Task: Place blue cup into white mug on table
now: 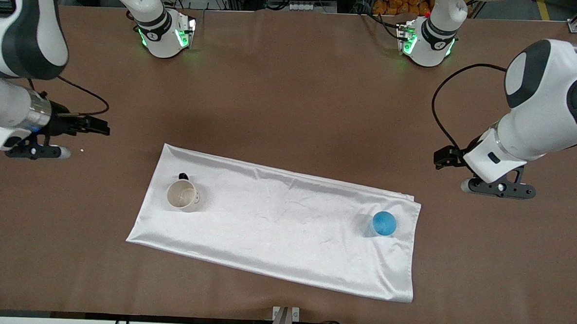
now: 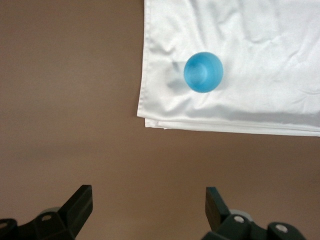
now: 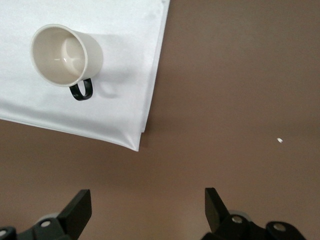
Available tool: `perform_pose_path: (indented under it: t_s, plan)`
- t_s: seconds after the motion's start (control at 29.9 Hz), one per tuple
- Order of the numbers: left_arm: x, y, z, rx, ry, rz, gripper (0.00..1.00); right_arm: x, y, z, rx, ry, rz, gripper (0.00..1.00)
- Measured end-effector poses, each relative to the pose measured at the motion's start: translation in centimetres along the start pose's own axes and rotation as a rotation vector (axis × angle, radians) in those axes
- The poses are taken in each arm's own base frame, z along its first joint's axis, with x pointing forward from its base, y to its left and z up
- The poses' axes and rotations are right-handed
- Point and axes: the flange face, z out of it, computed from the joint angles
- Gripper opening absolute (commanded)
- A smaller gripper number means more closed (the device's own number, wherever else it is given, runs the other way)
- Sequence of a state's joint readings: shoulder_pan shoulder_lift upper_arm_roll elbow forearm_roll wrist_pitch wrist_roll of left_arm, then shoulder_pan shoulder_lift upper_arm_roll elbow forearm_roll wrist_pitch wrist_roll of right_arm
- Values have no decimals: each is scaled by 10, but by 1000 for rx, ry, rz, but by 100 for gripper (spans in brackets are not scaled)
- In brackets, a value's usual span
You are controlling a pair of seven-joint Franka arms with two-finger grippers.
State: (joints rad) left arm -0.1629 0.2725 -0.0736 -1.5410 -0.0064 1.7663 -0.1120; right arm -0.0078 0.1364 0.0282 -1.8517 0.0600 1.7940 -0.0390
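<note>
The blue cup (image 1: 383,223) stands upright on the white cloth, at the cloth's end toward the left arm; it also shows in the left wrist view (image 2: 203,72). The white mug (image 1: 183,195) stands upright and empty at the cloth's end toward the right arm, its dark handle toward the robots' bases; it also shows in the right wrist view (image 3: 66,55). My left gripper (image 1: 447,156) is open and empty over the bare table (image 1: 291,108), apart from the cup; its jaws show in the left wrist view (image 2: 148,205). My right gripper (image 1: 97,125) is open and empty over the bare table, apart from the mug; its jaws show in the right wrist view (image 3: 148,205).
The shiny white cloth (image 1: 286,220) lies across the middle of the table, folded double at the cup's end. A tiny white crumb (image 1: 81,150) lies on the table near the right gripper. A metal bracket (image 1: 285,315) sits at the table's edge nearest the front camera.
</note>
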Motion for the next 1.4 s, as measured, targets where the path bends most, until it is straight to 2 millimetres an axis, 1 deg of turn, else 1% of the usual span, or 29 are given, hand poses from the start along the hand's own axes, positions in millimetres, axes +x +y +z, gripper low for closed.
perform_pose_path:
  t_s: [0.1, 0.2, 0.3, 0.43, 0.5, 0.7, 0.93, 1.07, 1.24, 1.4]
  plan:
    - [9, 13, 21, -1, -4, 19, 100, 9, -30, 33, -11, 18, -41, 100]
    - [17, 29, 43, -2, -4, 42, 100, 13, -52, 54, -19, 30, -69, 100]
    - [24, 44, 67, 1, -4, 66, 100, 17, -67, 67, -23, 44, -93, 100]
    - [33, 61, 94, 6, 5, 92, 100, 23, -81, 81, -27, 61, -117, 100]
    - [37, 64, 106, 5, 12, 97, 100, 25, -87, 88, -28, 67, -128, 100]
    - [47, 66, 134, 1, 27, 97, 100, 31, -109, 111, -38, 95, -168, 100]
    - [53, 75, 159, -2, 35, 110, 100, 28, -119, 145, -41, 156, -191, 100]
    - [56, 77, 172, -5, 44, 113, 100, 26, -124, 163, -41, 178, -202, 100]
    - [62, 79, 195, -9, 57, 114, 100, 25, -132, 178, -42, 204, -219, 100]
    - [64, 90, 216, -13, 71, 128, 100, 24, -140, 187, -43, 216, -234, 100]
